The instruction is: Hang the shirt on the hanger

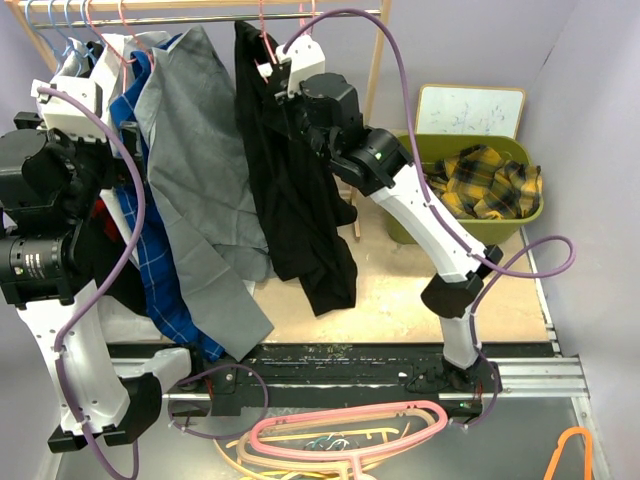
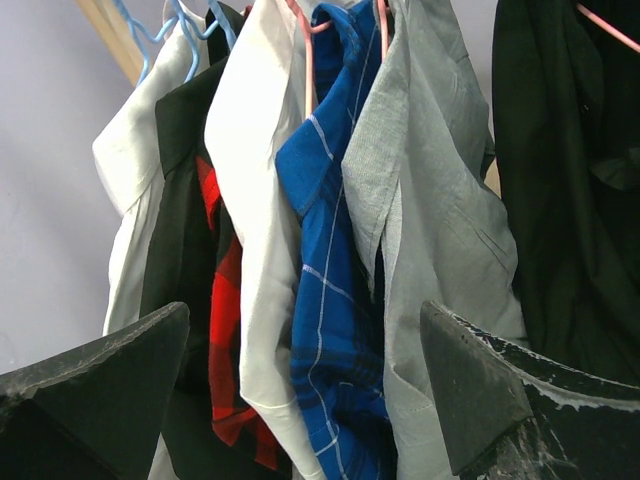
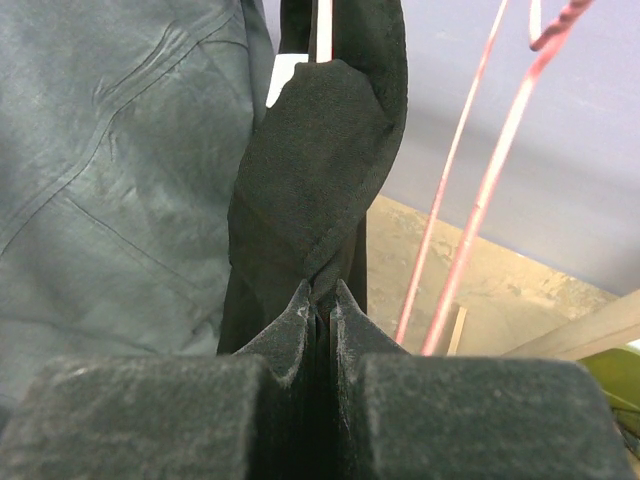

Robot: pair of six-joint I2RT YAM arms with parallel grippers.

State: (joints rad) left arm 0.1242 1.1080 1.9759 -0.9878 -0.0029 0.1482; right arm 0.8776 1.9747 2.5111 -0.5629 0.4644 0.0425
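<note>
Shirt (image 3: 320, 170) cloth is pinched between the closed right pincer (image 3: 322, 303).

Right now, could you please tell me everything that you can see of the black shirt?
The black shirt is plain, soft dark cloth with no pattern. It hangs long and limp below the rail, in loose folds. A thin pink hanger shows at its top. The grey shirt hangs close beside it. The right claw is shut on a fold of it near the top.
</note>
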